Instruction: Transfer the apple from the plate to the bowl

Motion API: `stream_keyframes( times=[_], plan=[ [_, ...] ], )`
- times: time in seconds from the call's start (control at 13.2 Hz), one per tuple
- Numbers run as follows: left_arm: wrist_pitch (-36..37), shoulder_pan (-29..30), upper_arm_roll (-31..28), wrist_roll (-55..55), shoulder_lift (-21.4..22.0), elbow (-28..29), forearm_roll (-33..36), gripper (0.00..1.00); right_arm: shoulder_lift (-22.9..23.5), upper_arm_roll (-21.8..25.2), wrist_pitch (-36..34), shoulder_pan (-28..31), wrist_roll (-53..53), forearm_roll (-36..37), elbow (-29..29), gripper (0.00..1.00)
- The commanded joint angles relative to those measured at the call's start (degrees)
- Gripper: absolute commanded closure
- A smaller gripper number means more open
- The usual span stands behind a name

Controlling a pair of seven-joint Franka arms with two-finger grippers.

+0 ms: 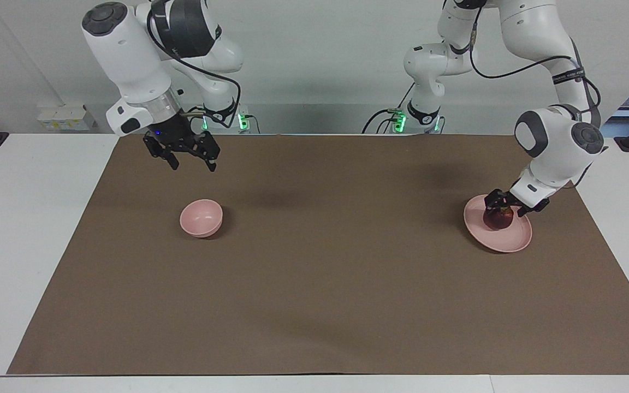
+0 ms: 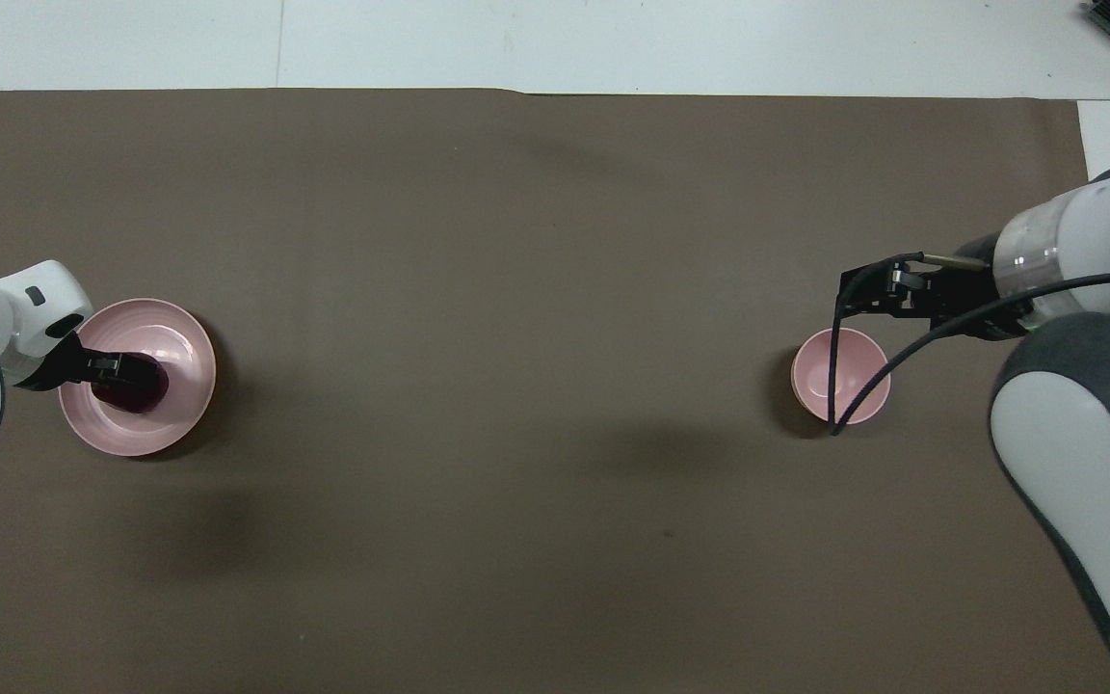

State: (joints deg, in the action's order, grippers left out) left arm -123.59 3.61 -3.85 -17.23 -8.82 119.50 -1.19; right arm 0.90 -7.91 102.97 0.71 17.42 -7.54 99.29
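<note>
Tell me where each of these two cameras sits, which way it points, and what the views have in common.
Facing view: high across the table, looking at the robots; both arms show, cut off at the top, the left gripper down at the small dark red apple on the flat pale pink plate, the right gripper moving above the mat.
Overhead view: above the robots' end, looking steeply down; only forearms and grippers show.
Shared: the apple, the plate, the small pale pink bowl, the brown mat, half a turn apart.

place: a robot lab
signs: two white robot arms (image 1: pixel 129 60) bolted at a white table (image 1: pixel 30 218), brown paper sheet (image 1: pixel 320 273) as work surface, bare white wall (image 1: pixel 320 65), cables (image 1: pixel 380 117)
</note>
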Motion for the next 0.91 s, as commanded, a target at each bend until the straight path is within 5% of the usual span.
stream_keyframes(
  times=[0.0,0.08,0.15,0.38,0.68,0.84],
  plan=[
    [-0.3,0.6,0.3,0.0,1.4,1.7,0.3,0.33,2.2,-0.3,3.5,-2.1,5.7,-1.8,0.4,0.0],
    [0.6,1.1,0.3,1.8,1.7,2.3,0.3,0.72,3.1,-0.3,4.7,-3.3,8.0,-4.3,0.4,0.0],
    [1.9,1.5,0.3,4.0,1.8,2.2,0.4,0.99,4.3,-0.3,6.1,-3.9,10.5,-5.7,0.4,0.0],
    [3.5,0.1,0.4,4.4,2.1,2.1,0.4,1.0,7.3,-0.3,8.7,-7.6,17.0,-7.0,0.3,0.0],
    [7.7,-0.4,1.2,4.0,5.6,0.8,-0.2,1.0,9.8,-0.3,12.8,-10.5,27.5,-18.0,0.0,0.0],
    [8.6,-2.5,1.1,4.0,7.8,-0.4,-9.2,1.0,11.8,-0.3,16.6,-12.8,35.4,-23.1,-0.3,0.0]
  ],
)
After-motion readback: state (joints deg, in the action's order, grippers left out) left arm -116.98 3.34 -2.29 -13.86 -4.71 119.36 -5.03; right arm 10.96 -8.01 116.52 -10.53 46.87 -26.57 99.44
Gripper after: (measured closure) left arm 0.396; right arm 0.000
